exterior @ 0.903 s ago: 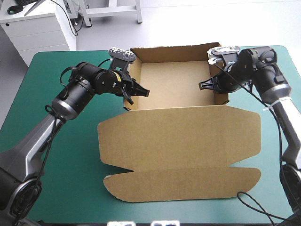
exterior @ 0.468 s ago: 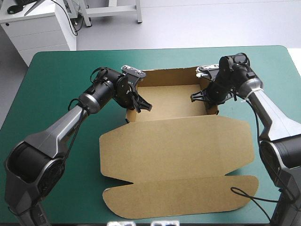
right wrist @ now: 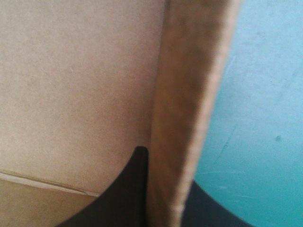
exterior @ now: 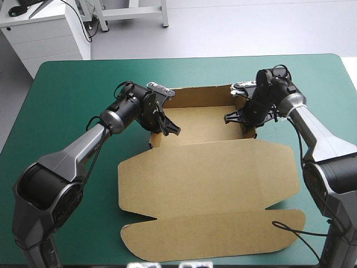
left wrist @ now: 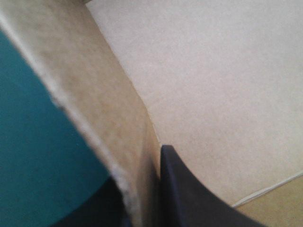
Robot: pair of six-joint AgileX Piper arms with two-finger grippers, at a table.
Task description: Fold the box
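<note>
High view: the brown box (exterior: 206,167) sits in the middle of the table (exterior: 67,89), tray at 12 o'clock, lid flat toward 6. The left gripper (exterior: 166,129) pinches the tray's 9 o'clock wall, the right gripper (exterior: 240,120) its 3 o'clock wall.
Left wrist view: that wall (left wrist: 94,109) is clamped between the black fingers (left wrist: 189,194).
Right wrist view: likewise, wall (right wrist: 189,109) between fingers (right wrist: 128,194).

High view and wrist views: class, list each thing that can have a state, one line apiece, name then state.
box: open tray, walls raised, lid lying flat.
left gripper: jaws shut on the box's left wall, one inside, one outside.
right gripper: jaws shut on the box's right wall, likewise.
</note>
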